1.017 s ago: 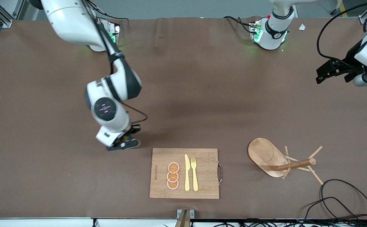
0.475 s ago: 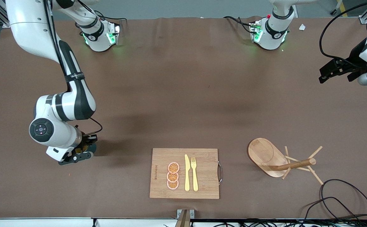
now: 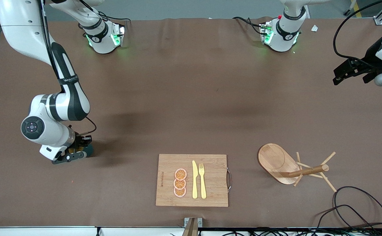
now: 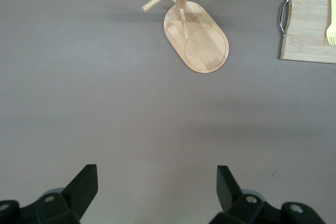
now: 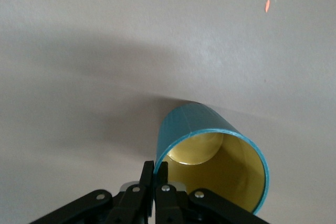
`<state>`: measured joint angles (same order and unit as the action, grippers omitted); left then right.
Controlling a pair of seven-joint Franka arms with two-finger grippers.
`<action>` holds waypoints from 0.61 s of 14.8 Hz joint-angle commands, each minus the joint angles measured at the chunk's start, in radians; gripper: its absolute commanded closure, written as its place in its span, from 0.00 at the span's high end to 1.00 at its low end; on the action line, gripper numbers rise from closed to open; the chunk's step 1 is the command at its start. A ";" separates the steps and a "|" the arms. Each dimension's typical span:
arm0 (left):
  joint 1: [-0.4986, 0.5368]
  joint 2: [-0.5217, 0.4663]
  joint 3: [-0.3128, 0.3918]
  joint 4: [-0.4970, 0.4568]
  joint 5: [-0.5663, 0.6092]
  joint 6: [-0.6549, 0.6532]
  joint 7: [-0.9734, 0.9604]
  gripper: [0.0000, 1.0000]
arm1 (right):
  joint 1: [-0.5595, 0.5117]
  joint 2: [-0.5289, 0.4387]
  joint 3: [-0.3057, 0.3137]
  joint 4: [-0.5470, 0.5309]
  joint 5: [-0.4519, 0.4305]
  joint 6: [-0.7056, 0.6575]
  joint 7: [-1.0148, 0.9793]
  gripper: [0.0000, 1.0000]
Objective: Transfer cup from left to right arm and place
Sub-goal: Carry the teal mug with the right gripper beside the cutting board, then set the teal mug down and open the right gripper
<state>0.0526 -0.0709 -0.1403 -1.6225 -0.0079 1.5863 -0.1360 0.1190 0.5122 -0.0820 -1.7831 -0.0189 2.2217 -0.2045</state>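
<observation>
The cup (image 5: pixel 210 145), teal outside and gold inside, hangs tilted from my right gripper (image 5: pixel 156 174), which is shut on its rim, one finger inside and one outside. In the front view the cup (image 3: pixel 88 149) is mostly hidden under the right gripper (image 3: pixel 78 152), low over the brown table (image 3: pixel 191 98) toward the right arm's end. I cannot tell whether the cup touches the table. My left gripper (image 3: pixel 339 72) hangs open and empty over the table's edge at the left arm's end. In the left wrist view the left gripper (image 4: pixel 157 182) has only bare table between its fingers.
A wooden cutting board (image 3: pixel 192 180) with orange slices (image 3: pixel 180 183), a yellow knife (image 3: pixel 194 179) and a fork (image 3: pixel 202 180) lies near the front edge. A wooden mug tree (image 3: pixel 292 165) stands upright toward the left arm's end, beside black cables (image 3: pixel 358 206).
My right arm has swung the cup from beside the cutting board toward the right arm's end of the table, then slowed. The left gripper drifted slightly outward and stays open.
</observation>
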 commanded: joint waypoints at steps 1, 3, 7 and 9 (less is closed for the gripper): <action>0.004 -0.018 0.002 -0.011 -0.015 0.001 0.026 1.00 | -0.022 -0.069 0.022 -0.079 -0.007 0.022 -0.064 0.02; 0.004 -0.020 0.002 -0.011 -0.014 -0.002 0.026 1.00 | -0.022 -0.072 0.022 -0.081 -0.007 0.024 -0.072 0.07; 0.004 -0.017 0.002 -0.005 -0.012 0.003 0.027 1.00 | -0.022 -0.069 0.022 -0.079 -0.009 0.023 -0.075 0.30; 0.029 -0.018 0.002 -0.008 -0.012 -0.002 0.030 1.00 | -0.022 -0.072 0.022 -0.067 -0.009 0.013 -0.075 0.59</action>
<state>0.0552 -0.0709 -0.1398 -1.6225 -0.0079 1.5869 -0.1358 0.1159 0.4766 -0.0775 -1.8213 -0.0190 2.2285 -0.2655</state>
